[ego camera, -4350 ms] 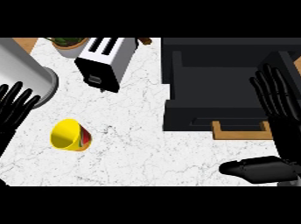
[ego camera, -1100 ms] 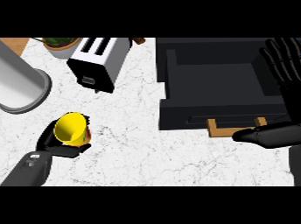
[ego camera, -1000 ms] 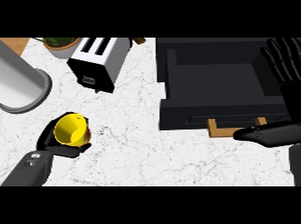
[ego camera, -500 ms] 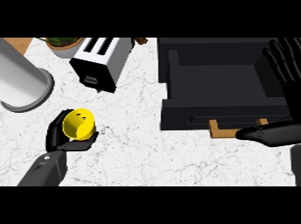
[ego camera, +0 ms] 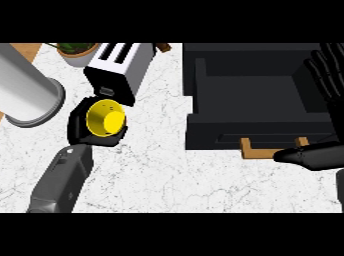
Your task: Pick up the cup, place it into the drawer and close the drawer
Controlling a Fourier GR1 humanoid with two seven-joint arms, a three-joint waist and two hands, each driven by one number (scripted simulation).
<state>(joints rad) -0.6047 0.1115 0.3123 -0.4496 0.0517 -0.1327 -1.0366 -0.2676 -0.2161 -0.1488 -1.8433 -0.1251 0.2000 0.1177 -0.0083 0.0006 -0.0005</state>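
The yellow cup (ego camera: 105,118) is held above the marble counter, its open mouth turned toward me, just below the toaster. My left hand (ego camera: 80,131) is curled round it, black fingers showing at its left and lower rim. The open black drawer (ego camera: 252,95) lies to the right, its inside bare, its front edge with a wooden handle (ego camera: 272,149) below. My right hand (ego camera: 336,85) rests open with fingers up over the drawer's right wall, thumb pointing left near the handle.
A black and white toaster (ego camera: 117,66) stands right above the cup. A large grey cylinder (ego camera: 18,94) lies at the left. A potted plant (ego camera: 74,51) sits at the back. White marble counter (ego camera: 167,175) spreads below.
My left hand has lifted the cup and carried it up and to the right, toward the toaster. The cup's mouth now faces me. The right hand has stayed put.
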